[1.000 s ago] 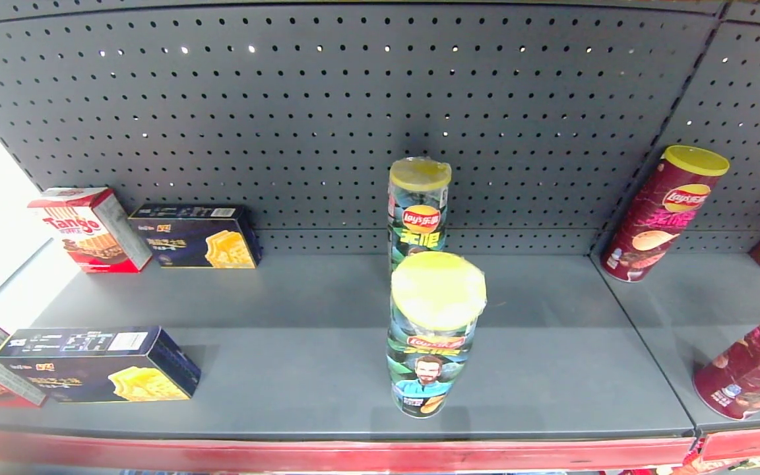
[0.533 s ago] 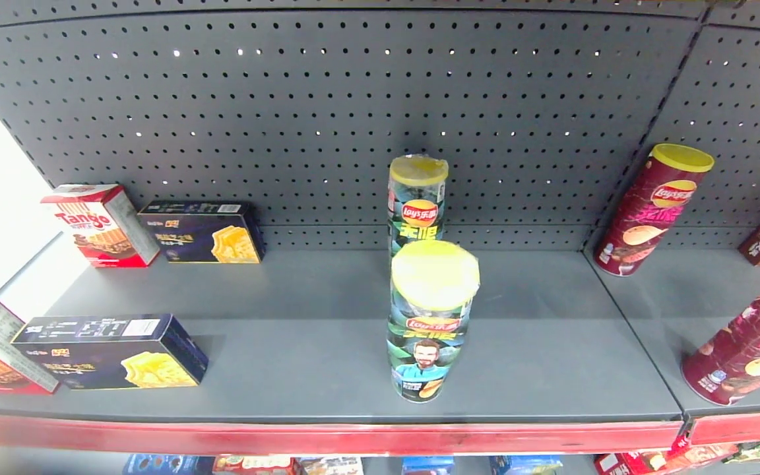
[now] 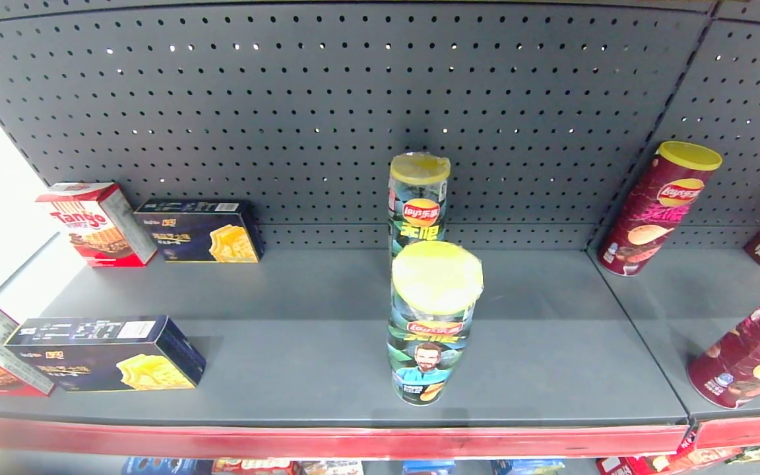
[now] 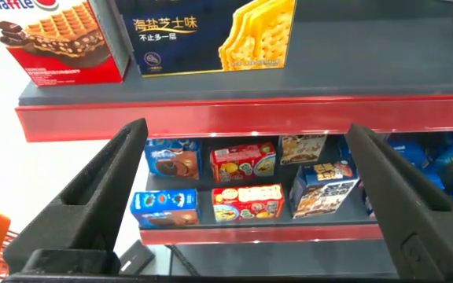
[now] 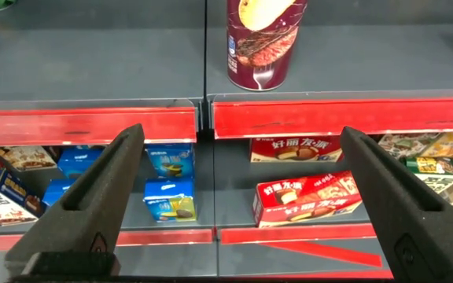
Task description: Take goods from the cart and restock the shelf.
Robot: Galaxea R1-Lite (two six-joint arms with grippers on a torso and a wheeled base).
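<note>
Two green chip cans with yellow lids stand upright mid-shelf, one near the front [image 3: 433,323] and one at the pegboard [image 3: 418,204]. The grey shelf [image 3: 287,310] has a red front edge [image 3: 320,441]. My left gripper [image 4: 246,130] is open and empty, below and in front of that edge, under a red wafer box [image 4: 61,39] and a dark blue cracker box [image 4: 211,35]. My right gripper [image 5: 242,132] is open and empty too, facing the shelf edge below a maroon chip can [image 5: 264,43].
At the shelf's left are a red wafer box [image 3: 96,224], a dark blue box [image 3: 198,231], and a second pair in front [image 3: 106,353]. Maroon cans [image 3: 660,211] [image 3: 749,363] stand on the right bay. The lower shelf holds several small boxes [image 4: 242,181] [image 5: 305,196].
The whole head picture has shifted only slightly, with the red shelf edge and lower shelf still in sight. The goods on the shelf stand where they were.
</note>
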